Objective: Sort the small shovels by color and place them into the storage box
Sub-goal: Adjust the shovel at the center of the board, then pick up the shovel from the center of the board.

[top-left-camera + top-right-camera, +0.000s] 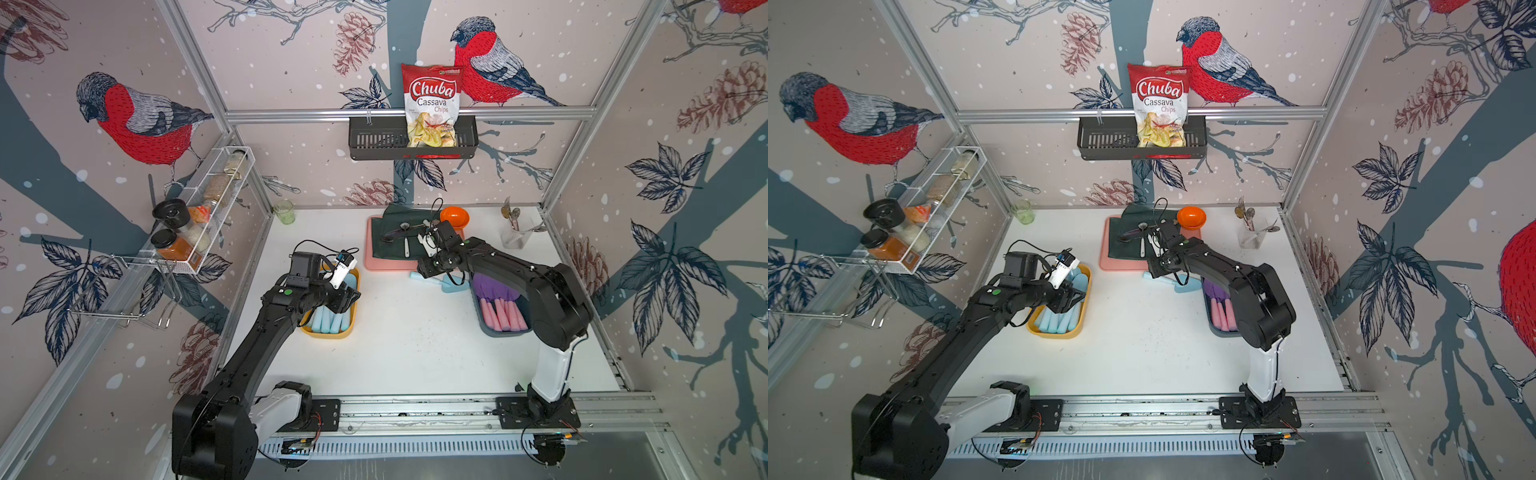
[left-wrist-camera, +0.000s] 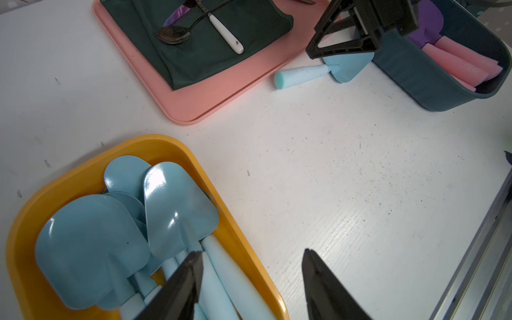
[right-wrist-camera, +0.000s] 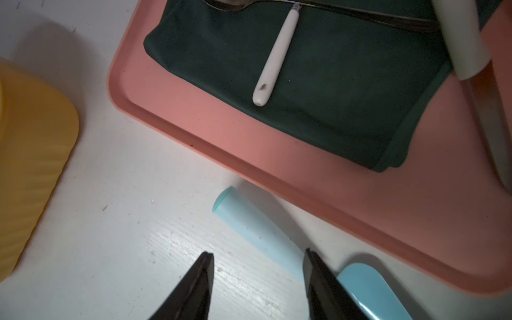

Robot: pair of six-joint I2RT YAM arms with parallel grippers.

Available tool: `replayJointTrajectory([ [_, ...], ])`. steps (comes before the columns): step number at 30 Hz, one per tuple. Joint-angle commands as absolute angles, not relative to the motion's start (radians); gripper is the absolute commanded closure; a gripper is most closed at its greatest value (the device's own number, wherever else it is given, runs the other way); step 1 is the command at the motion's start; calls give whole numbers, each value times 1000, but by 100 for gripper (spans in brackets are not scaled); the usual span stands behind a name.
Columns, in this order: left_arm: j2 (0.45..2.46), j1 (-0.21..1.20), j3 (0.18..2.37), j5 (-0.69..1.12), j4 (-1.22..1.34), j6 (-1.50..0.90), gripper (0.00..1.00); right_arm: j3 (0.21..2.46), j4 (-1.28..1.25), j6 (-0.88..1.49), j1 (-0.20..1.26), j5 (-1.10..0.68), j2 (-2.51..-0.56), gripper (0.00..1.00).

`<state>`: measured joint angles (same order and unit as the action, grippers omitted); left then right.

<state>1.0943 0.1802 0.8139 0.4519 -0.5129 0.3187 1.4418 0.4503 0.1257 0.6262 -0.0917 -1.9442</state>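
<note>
Light blue shovels (image 1: 328, 322) lie bunched in the yellow box (image 1: 332, 335) in both top views. The purple-and-pink shovels (image 1: 500, 311) fill the dark blue box (image 1: 505, 333). One loose blue shovel (image 1: 449, 286) lies on the white table (image 1: 415, 353) between the boxes, beside the pink tray (image 1: 382, 262). From the left wrist, the left gripper (image 2: 253, 253) stands spread and empty at the yellow box's rim. From the right wrist, the right gripper (image 3: 257, 252) is parted, holding nothing, with the loose shovel's handle just beside one finger.
</note>
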Motion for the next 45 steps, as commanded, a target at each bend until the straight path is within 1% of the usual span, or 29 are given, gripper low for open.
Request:
replayJointTrajectory([
  [1,1073,179,801,465,-476,334,38,1504,503,91,630,-97,-2011,42],
  [5,1048,179,783,449,-461,340,37,1543,521,93,649,-105,-2069,41],
  [11,1037,179,771,445,-450,341,37,1511,513,120,698,-130,-2089,43],
  [20,1028,178,764,458,-449,341,37,1454,477,177,779,-142,-2062,44],
  [25,1039,179,771,487,-443,331,37,1441,448,197,804,-131,-2011,43],
  [30,1089,182,819,515,-407,246,37,1406,402,233,787,-99,-1880,43],
  [34,1149,220,874,513,-370,168,38,1317,358,306,746,-71,-1736,44],
  [40,1276,373,989,402,-335,99,37,1112,366,463,656,-28,-1508,46],
  [45,1437,479,1142,343,-359,26,38,919,359,545,608,-5,-1267,46],
])
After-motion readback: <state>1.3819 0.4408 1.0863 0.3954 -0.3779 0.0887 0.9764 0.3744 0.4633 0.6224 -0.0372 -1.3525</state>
